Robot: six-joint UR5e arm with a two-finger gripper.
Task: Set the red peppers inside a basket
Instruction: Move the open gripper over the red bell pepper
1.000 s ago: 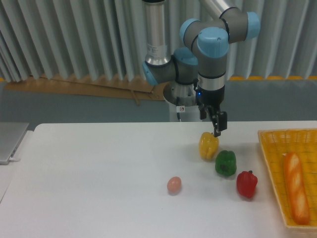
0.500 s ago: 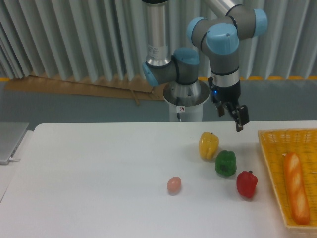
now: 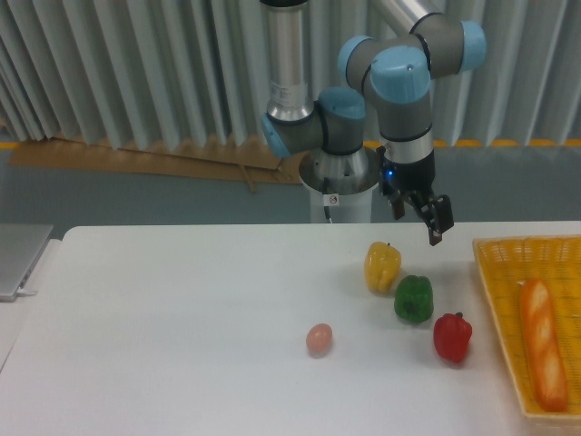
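Nearest me is the red pepper [image 3: 452, 337], sitting on the white table [image 3: 163, 318] at about 4 o'clock from table centre, on its side with its stem to the back, untouched. The basket [image 3: 495, 272] is just to its 3 o'clock, close but not touching, cut off by the right edge of frame, with a bread loaf [image 3: 542, 342] lying lengthwise inside. Plenty of bare weave left of the loaf, so I reckon the drop has room.

Going back: an egg [image 3: 319, 339] sits well apart at the pepper's 9 o'clock, the green pepper [image 3: 414, 299] is just beside it at 10 o'clock, and the yellow pepper [image 3: 382, 265] sits just behind that one.

The gripper [image 3: 434, 221] hangs in the air behind all of it, holding nothing; I can't tell how wide the fingers are from this angle. A second ago it was over the yellow pepper, then swung right, and it's now drifted back left a touch. So no grasp yet, just repositioning, I'd guess. The green pepper crowds the approach; the side toward me and the right are freer.
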